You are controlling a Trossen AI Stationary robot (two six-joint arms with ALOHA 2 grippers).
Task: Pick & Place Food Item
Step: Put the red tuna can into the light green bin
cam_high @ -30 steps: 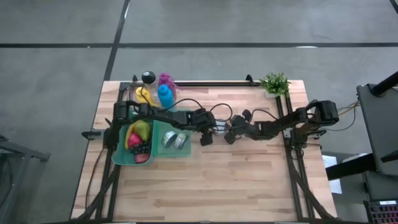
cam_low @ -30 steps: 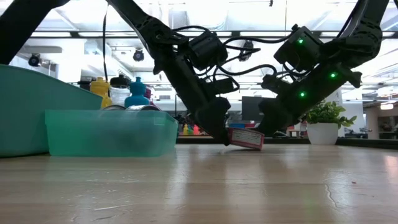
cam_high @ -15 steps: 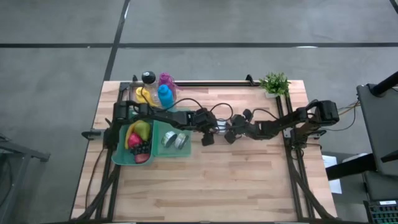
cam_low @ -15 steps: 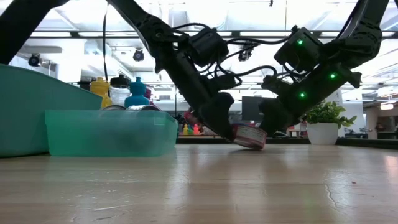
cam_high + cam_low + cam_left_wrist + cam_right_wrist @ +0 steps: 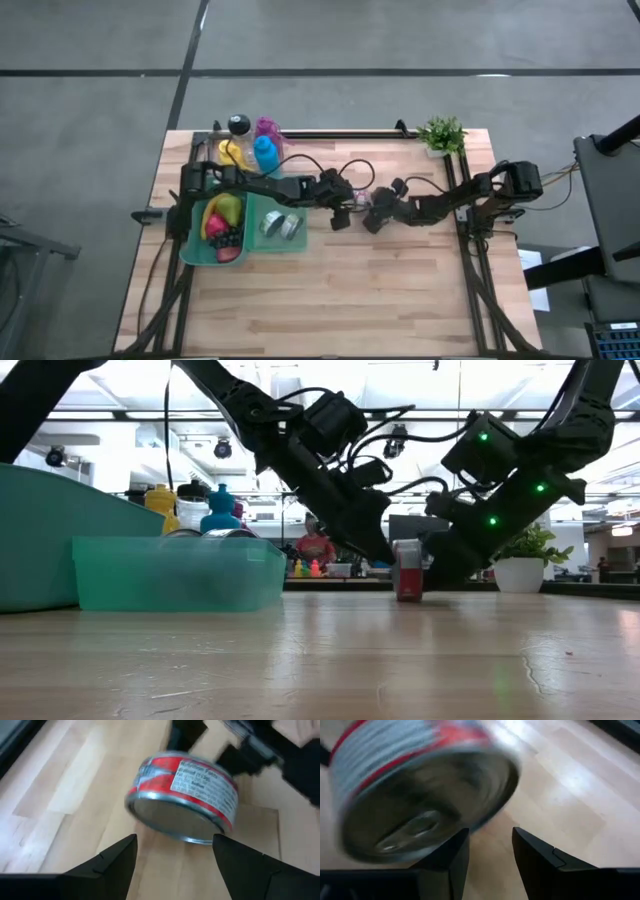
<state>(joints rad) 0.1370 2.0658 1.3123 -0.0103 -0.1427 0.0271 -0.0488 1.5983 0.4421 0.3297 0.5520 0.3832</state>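
At the back right corner of your wooden worktop [image 5: 350,290] stands a small potted plant [image 5: 441,134] in a white pot. At the back left you have a cluster of bottles: a blue one [image 5: 265,154], a yellow one [image 5: 231,152], a black-capped one [image 5: 238,124] and a purple-topped item [image 5: 266,128]. Around the worktop lies grey floor [image 5: 90,120]. In the low view, a person in a red top [image 5: 316,547] shows far off in the room behind.

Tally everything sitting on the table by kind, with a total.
Cans: 3, one red-labelled can on the bare wood and two in the small bin
Bottles: 4
Bins: 2
Potted plant: 1
Fruit pieces: cannot tell exactly
Total: 10 plus fruit
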